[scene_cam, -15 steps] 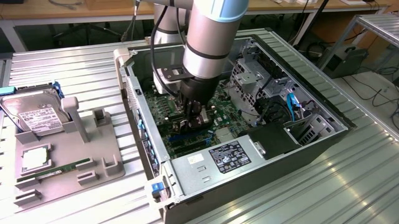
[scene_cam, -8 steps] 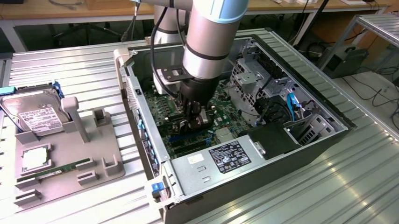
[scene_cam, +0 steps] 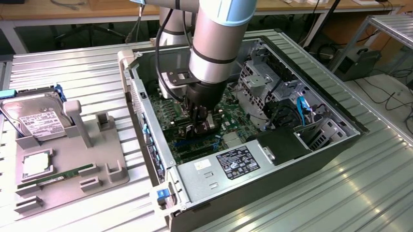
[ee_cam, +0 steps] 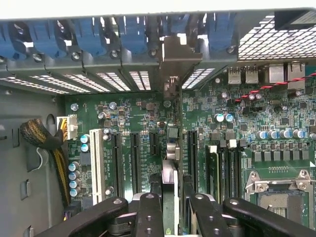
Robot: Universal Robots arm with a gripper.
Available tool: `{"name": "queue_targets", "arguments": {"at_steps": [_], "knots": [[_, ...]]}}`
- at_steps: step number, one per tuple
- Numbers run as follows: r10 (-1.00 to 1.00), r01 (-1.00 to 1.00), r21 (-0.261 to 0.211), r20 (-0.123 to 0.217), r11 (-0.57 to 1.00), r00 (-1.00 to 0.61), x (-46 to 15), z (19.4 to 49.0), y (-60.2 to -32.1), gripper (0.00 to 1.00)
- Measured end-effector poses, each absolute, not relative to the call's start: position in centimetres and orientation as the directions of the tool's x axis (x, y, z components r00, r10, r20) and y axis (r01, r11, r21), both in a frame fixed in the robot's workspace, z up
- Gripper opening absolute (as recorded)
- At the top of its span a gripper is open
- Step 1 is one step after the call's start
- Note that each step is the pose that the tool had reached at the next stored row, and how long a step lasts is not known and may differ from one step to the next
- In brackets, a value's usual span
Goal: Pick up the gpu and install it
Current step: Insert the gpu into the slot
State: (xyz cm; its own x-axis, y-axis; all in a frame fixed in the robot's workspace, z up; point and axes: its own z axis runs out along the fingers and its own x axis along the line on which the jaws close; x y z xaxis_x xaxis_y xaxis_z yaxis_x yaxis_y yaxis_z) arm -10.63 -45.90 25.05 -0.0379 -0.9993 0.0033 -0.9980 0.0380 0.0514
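The gpu (ee_cam: 169, 182) appears edge-on in the wrist view as a thin dark card standing upright over the green motherboard (ee_cam: 123, 118). Its silver bracket (ee_cam: 176, 54) lines up with the row of rear slot covers. My gripper (ee_cam: 170, 200) is shut on the gpu, with one black finger (ee_cam: 148, 212) on each side of the card. In the exterior view the arm reaches straight down into the open computer case (scene_cam: 335, 145), and the gripper (scene_cam: 199, 124) sits low over the motherboard. I cannot tell whether the card's lower edge is fully seated in the slot.
Empty expansion slots (ee_cam: 134, 158) lie beside the card, RAM slots (ee_cam: 222, 168) and the CPU socket (ee_cam: 276, 195) on the other side. Braided cables (ee_cam: 44, 138) hang by the case wall. Outside the case, a grey fixture (scene_cam: 96, 164) holds a hard drive (scene_cam: 36, 118) and RAM stick (scene_cam: 58, 176).
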Motion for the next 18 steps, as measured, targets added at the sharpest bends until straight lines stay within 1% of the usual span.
{"name": "queue_targets", "arguments": {"at_steps": [18], "knots": [[-0.999,-0.998,0.051,0.001,0.040,-0.040,-10.47,25.69,-45.80,0.26]]}}
